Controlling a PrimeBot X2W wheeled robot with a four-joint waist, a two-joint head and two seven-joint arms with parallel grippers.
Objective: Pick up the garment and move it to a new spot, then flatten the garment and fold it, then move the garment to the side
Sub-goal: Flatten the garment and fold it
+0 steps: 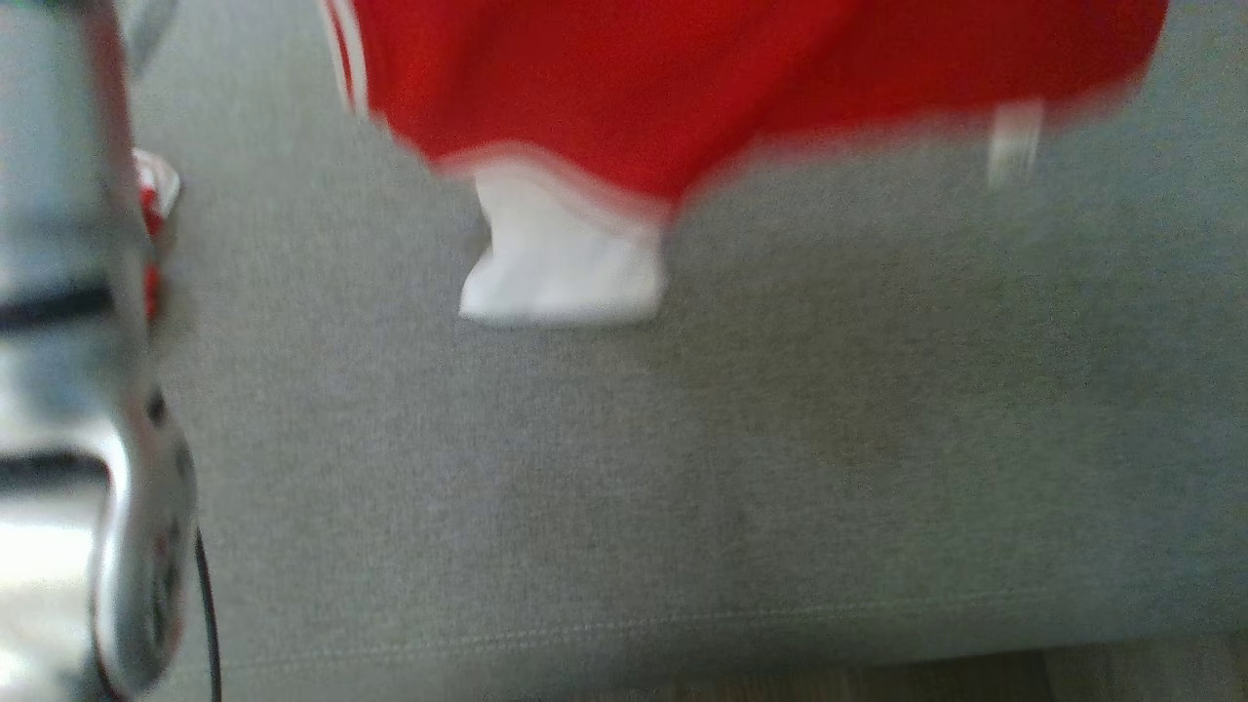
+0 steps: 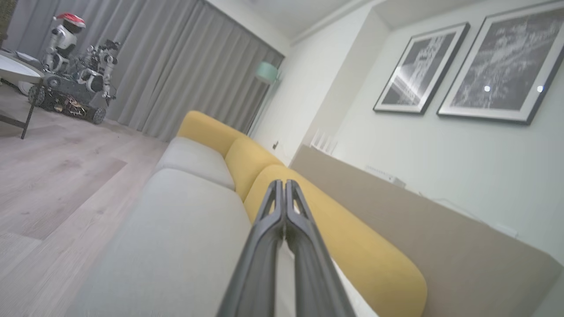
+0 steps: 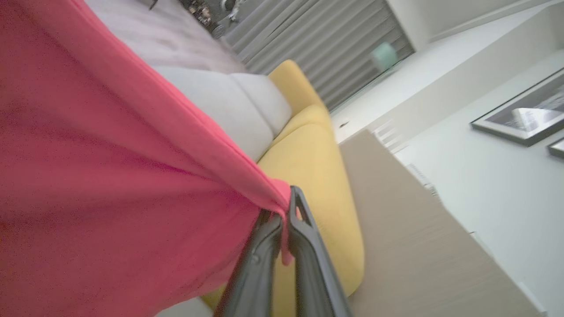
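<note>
The right jaws are pressed shut on a bunched edge of the red garment [image 3: 110, 176]. The cloth spreads taut from the pinch toward the left of the right wrist view. The left jaws are closed tip to tip and hold nothing. They point along the yellow backrest [image 2: 335, 237] of the sofa. In the blurred head view the garment hangs over the grey sofa seat [image 1: 682, 468], white part [image 1: 561, 263] lowest. Whether that part touches the seat cannot be told.

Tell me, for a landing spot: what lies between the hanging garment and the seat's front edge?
Just bare grey seat cushion below the garment, per the head view.
</note>
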